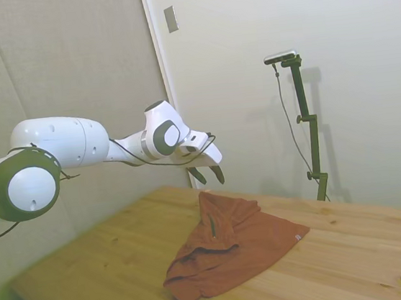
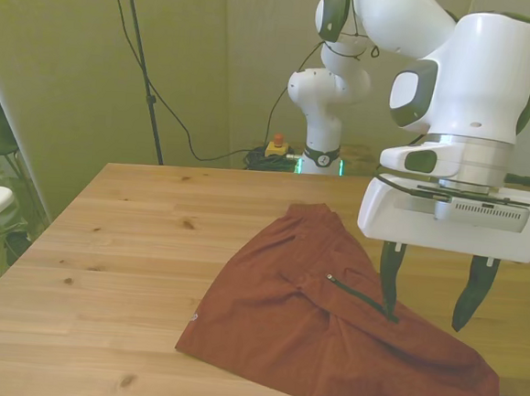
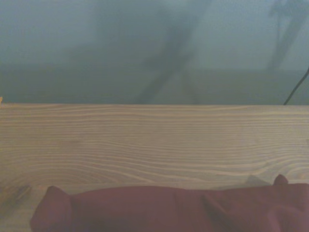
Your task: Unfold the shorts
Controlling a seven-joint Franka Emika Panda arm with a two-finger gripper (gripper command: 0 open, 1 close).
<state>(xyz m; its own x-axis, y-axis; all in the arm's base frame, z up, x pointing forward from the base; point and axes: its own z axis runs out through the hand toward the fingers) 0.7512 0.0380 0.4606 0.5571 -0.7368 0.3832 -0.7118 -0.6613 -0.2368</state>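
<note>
- In the front view, a small white tag (image 2: 193, 318) sits at the hem on the front view's left, where the shorts (image 2: 328, 331) end on the bare wooden surface (image 2: 105, 240).
- The shorts lie spread but rumpled across the surface's middle and toward the front view's right — rust-brown cloth, with a raised fold running through the middle.
- A dark zipper line (image 2: 360, 294) crosses that fold at a slant.
- Further toward the front view's right, the gripper (image 2: 430, 289) hangs above the shorts with its two dark fingers (image 2: 388, 277) spread wide apart and nothing between them; the fingertips are clear of the cloth.
- In the side view, the white arm reaches in from the left, and the gripper (image 1: 208, 176) hovers over the far, higher edge of the shorts (image 1: 229, 244), not touching them.
- There the shorts bunch into a thick roll at the near end, while the tag (image 1: 296, 237) shows at the hem on the right.
- The wrist view shows only a strip of the shorts (image 3: 169, 208) lying against pale wood grain (image 3: 145, 145) — blurred background beyond.
</note>
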